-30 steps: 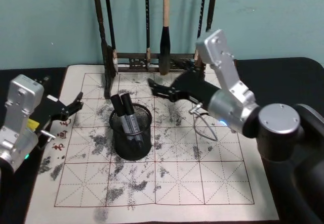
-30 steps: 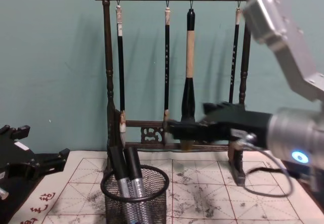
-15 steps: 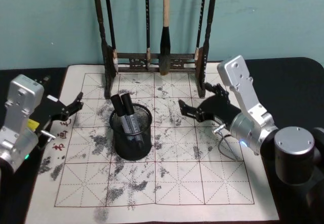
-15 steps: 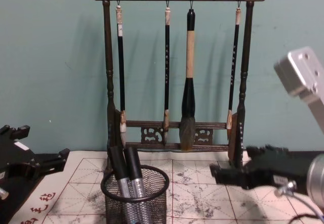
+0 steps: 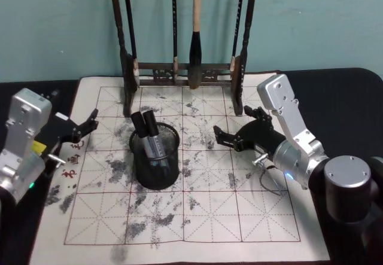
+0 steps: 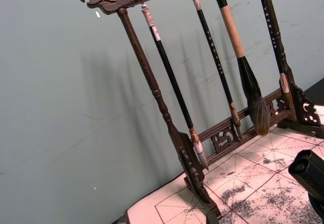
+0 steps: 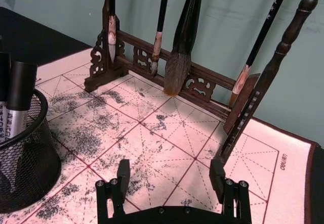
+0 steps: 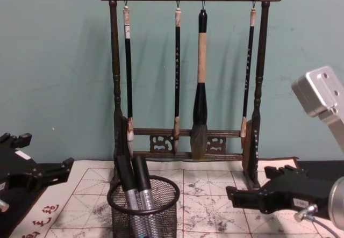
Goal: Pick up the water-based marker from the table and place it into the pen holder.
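Two water-based markers stand in the pen holder, left of centre on the calligraphy mat. Right gripper, jaws spread and empty, hovers well right of it; left gripper sits open at the mat's left edge.

Markers: two are standing in the holder
Pen holder: one is sitting on the mat
Brushes: four are hanging
Brush rack: one
Grid mat: one
Grippers: two, left gripper and right gripper

Even, soft room light; the brush rack throws faint blurred shadows on the teal wall. No glare. The pictures are slightly grainy but in focus.
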